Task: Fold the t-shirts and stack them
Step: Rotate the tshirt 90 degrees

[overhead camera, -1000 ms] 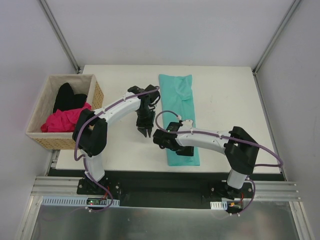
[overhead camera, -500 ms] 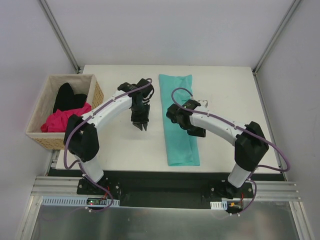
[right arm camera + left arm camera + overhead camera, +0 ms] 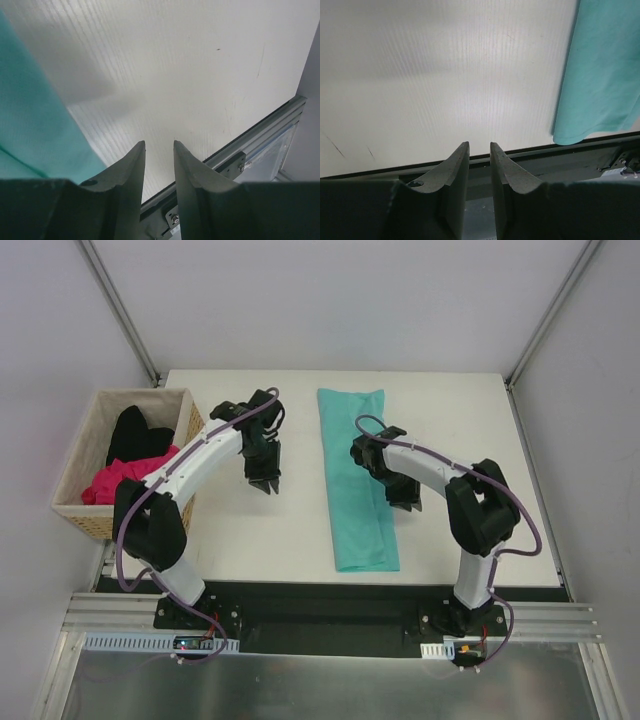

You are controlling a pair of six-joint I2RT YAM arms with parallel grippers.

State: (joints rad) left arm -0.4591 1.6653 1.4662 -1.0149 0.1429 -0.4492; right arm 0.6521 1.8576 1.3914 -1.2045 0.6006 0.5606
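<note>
The teal t-shirt (image 3: 352,515) lies folded into a long narrow strip on the white table (image 3: 450,410), running from the far edge toward the near edge. It also shows in the left wrist view (image 3: 600,75) and the right wrist view (image 3: 30,125). My left gripper (image 3: 265,486) hovers over bare table left of the strip, empty, jaws a narrow gap apart (image 3: 479,145). My right gripper (image 3: 410,504) is just right of the strip's middle, empty, jaws also narrowly apart (image 3: 159,142). The magenta pink t-shirt (image 3: 125,480) and the black t-shirt (image 3: 135,435) lie crumpled in the basket.
The woven wicker basket (image 3: 75,508) stands off the table's left edge. The table's near edge and metal rail (image 3: 260,135) show in both wrist views. Grey walls close in the sides and back.
My right gripper has moved off the strip's near end and swung away to its right side. My left gripper has pulled back left and farther from the strip. The shirt lies unmoved.
</note>
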